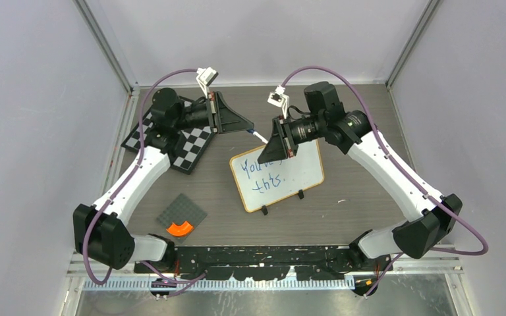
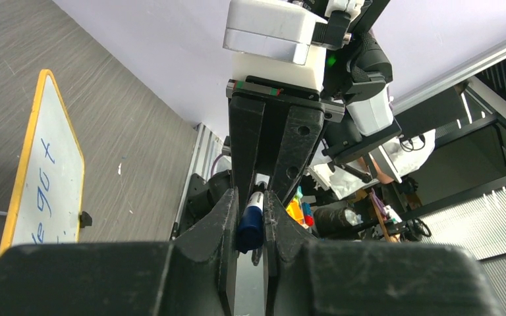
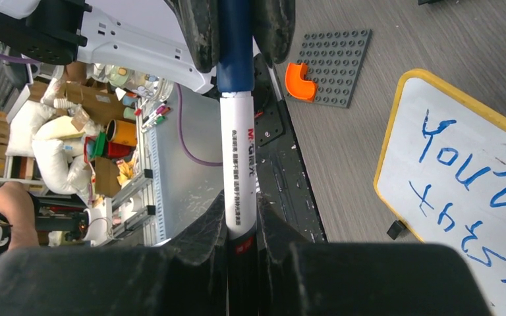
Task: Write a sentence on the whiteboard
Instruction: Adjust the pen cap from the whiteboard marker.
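Whiteboard [image 1: 278, 176] just beside and below right hand [image 1: 268, 141]

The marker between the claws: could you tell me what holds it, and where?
Both hold the marker: the right claw grips its white barrel, the left claw its blue cap.

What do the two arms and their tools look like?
Both arms look alike: white shell links, bulky black joint housings and a purple cable looped alongside. The left tool and right tool are black, with two wedge-shaped fingers and a white camera bracket at the wrist.
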Controlling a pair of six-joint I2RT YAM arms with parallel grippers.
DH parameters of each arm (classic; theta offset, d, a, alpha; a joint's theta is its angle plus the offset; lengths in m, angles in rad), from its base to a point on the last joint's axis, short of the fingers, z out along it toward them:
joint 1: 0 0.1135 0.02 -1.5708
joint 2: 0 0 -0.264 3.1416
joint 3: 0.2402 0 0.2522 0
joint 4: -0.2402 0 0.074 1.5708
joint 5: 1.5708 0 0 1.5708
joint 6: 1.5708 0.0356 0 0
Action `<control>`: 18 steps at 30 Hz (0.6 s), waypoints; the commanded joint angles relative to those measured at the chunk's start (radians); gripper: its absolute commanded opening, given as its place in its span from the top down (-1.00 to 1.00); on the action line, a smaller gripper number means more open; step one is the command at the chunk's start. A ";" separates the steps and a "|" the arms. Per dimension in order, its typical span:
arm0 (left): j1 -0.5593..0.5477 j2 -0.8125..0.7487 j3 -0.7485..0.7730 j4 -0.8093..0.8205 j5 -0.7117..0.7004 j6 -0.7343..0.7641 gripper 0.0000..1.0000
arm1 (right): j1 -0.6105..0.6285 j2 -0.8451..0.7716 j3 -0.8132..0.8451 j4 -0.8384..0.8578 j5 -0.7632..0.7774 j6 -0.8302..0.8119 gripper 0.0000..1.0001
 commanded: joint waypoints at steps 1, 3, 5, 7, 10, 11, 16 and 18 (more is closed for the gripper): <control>-0.080 0.016 -0.016 0.036 0.023 0.021 1.00 | 0.035 0.025 0.058 0.105 -0.003 0.027 0.99; -0.097 0.019 -0.018 0.036 0.028 0.024 1.00 | 0.039 0.031 0.065 0.103 0.003 0.021 1.00; -0.113 0.021 -0.020 0.024 0.035 0.038 1.00 | 0.038 0.035 0.078 0.092 0.012 0.005 1.00; -0.117 0.020 -0.023 0.005 0.037 0.052 1.00 | 0.039 0.040 0.105 0.064 0.029 -0.025 1.00; -0.118 0.015 -0.014 -0.058 0.034 0.095 1.00 | 0.035 0.043 0.142 0.040 0.047 -0.052 1.00; -0.118 0.011 -0.013 -0.075 0.033 0.104 1.00 | 0.033 0.044 0.152 0.038 0.048 -0.053 0.99; -0.121 -0.004 -0.040 -0.088 0.036 0.104 1.00 | 0.011 0.051 0.192 0.033 0.061 -0.069 0.99; -0.128 -0.009 -0.044 -0.090 0.034 0.102 1.00 | 0.011 0.055 0.204 0.028 0.059 -0.078 1.00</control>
